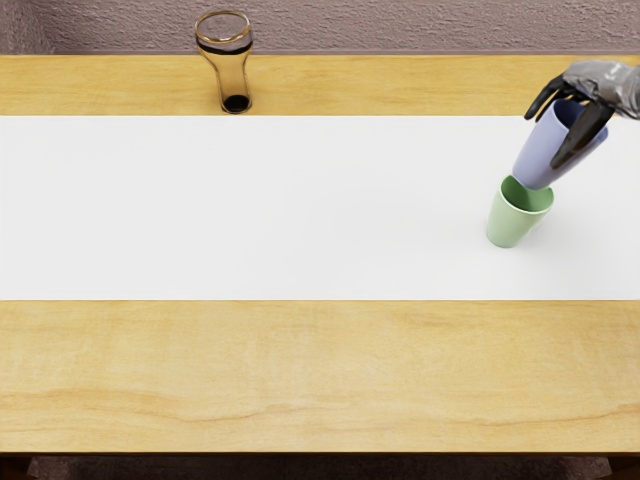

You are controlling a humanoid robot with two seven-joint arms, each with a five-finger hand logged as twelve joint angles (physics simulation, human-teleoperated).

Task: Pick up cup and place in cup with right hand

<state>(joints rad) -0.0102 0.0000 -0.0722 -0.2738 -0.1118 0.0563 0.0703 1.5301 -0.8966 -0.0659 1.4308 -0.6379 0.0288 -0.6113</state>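
We see the right hand at the upper right of the frame, its arm coming in from the right edge. It is holding the lavender cup: the hand lies over the cup's mouth, with one dark digit down the outer wall on the side nearer us and other dark fingers bent at the far side of the rim. We see a grey covering over the back of the hand and the wrist, while the digits are black.

The lavender cup is tilted, its mouth toward the upper right and its base toward the lower left. That base shows at the mouth of the green cup, overlapping the far right part of its rim in our view. We cannot tell whether the two cups touch, or whether the base has dipped below the rim. The green cup stands open end up in the right part of the frame, on the white strip that runs from the left edge to the right edge.

At the upper left we find a clear glass with a gold-toned rim, a dark band below it and a dark base, standing on the wooden table just beyond the strip. Along the top of the frame we see a rough, mauve-brown wall
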